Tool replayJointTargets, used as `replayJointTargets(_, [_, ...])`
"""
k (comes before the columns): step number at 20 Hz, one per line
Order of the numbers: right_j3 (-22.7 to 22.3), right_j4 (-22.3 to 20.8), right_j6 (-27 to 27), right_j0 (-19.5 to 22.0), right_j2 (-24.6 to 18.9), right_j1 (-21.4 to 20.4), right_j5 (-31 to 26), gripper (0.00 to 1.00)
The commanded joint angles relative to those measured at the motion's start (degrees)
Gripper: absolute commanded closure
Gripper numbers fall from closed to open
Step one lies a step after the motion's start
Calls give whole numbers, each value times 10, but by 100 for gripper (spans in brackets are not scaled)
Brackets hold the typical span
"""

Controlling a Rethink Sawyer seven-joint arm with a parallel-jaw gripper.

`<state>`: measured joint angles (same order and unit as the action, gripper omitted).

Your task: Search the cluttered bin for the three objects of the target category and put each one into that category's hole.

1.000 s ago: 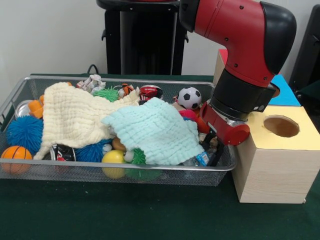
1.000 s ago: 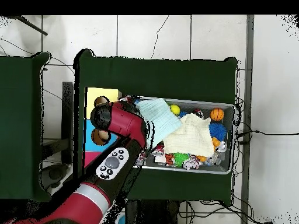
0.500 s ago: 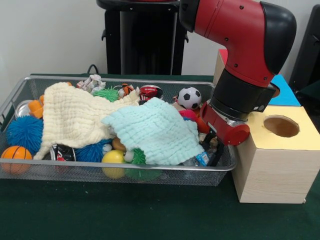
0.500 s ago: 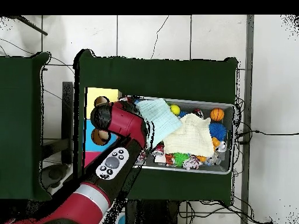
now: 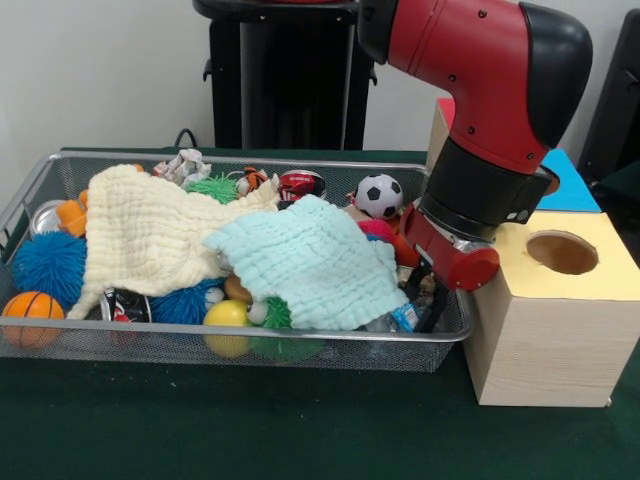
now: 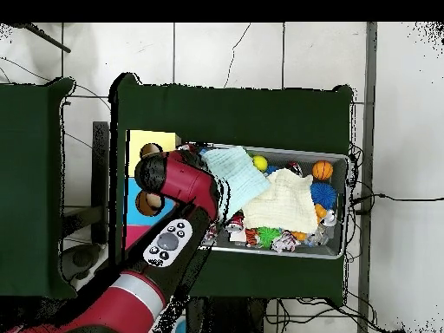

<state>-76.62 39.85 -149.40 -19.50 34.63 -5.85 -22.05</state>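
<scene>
tool [image 5: 428, 300] is dug into the bin's [image 5: 250, 345] end by the yellow-topped box [image 5: 560, 300], can't tell its grip; targets probably hide under the mint cloth [image 5: 305, 262] and cream cloth [image 5: 150, 230]

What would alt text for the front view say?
A red and black robot arm reaches down into the right end of a wire mesh bin full of balls and two cloths, beside a wooden box with a round hole.
</scene>
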Motion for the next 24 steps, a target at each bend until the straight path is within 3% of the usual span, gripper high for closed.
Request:
replayJointTargets(1, [-36, 6, -79, 43, -99, 3, -17, 100])
replayJointTargets(24, [-123, -51, -17, 65, -91, -148, -102, 100])
